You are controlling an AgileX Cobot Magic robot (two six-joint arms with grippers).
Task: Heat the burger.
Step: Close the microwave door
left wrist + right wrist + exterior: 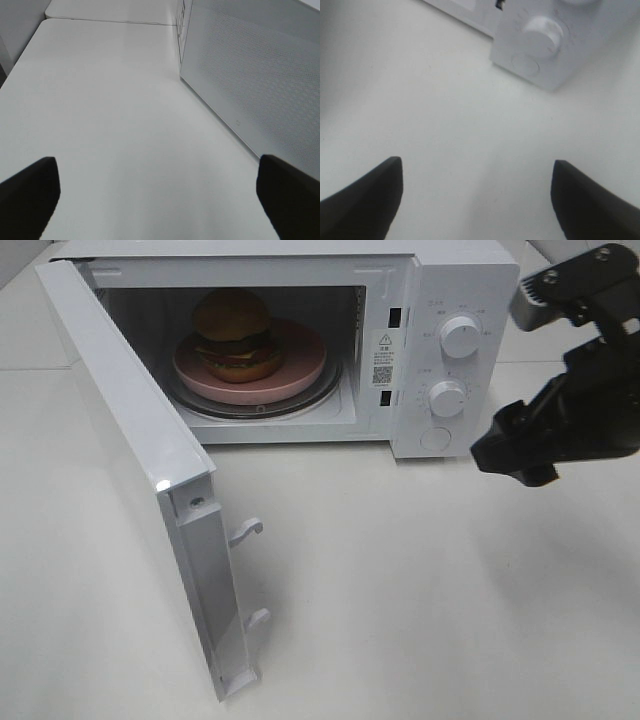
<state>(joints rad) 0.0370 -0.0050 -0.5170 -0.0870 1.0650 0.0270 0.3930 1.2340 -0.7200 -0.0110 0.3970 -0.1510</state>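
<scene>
The burger (pixel 232 335) stands on its pink plate (pixel 300 370) on the glass turntable inside the open white microwave (pixel 470 280). The door (pixel 120 440) is swung wide open toward the front left. My right gripper (pixel 503 455) hangs open and empty to the right of the control panel, above the table; its wrist view (pixel 477 200) shows both fingers wide apart, facing the lower knob (pixel 543 31). My left gripper (pixel 160 200) is open and empty beside the door's dotted outer face (pixel 260 75). It is out of the exterior view.
The control panel carries an upper knob (pixel 460 337), a lower knob (pixel 447 398) and a round button (pixel 435 440). Two latch hooks (pixel 245 532) stick out from the door's edge. The white table (pixel 400 590) stretches in front of the microwave.
</scene>
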